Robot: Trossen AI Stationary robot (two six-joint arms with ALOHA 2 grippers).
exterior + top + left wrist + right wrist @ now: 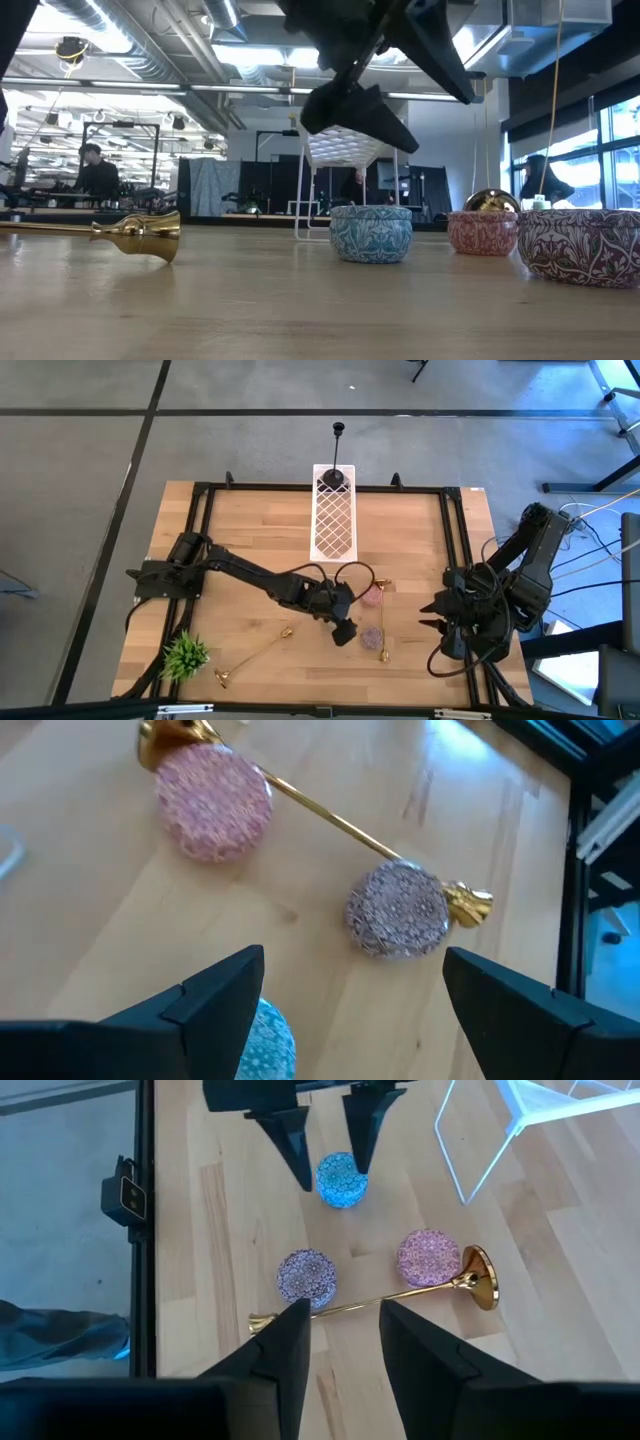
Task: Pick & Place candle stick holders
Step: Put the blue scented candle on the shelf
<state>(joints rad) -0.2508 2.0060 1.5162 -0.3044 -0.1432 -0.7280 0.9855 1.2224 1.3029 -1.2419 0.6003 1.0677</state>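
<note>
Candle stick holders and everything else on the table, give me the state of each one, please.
Black candle stick holder: upright on the white rack.
Gold candle stick holder: lying flat beside the pink tin and purple tin.
Second gold holder: lying flat.
Blue tin: upright, under the left pincer.
Left pincer: open.
Right pincer: partly open, empty.

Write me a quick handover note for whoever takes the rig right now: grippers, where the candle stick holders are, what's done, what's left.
Left gripper: open, empty, hovering over the blue tin mid-table.
Right gripper: partly open, empty, waiting at the table's right edge.
Black candle stick holder: standing upright on the far end of the white wire rack; this looks like the one placed so far.
Gold holder: lying flat beside the pink tin and the purple tin.
Second gold holder: lying flat toward the front left, near the green plant tuft.
Left to do: pick up both gold holders and place them.
</note>
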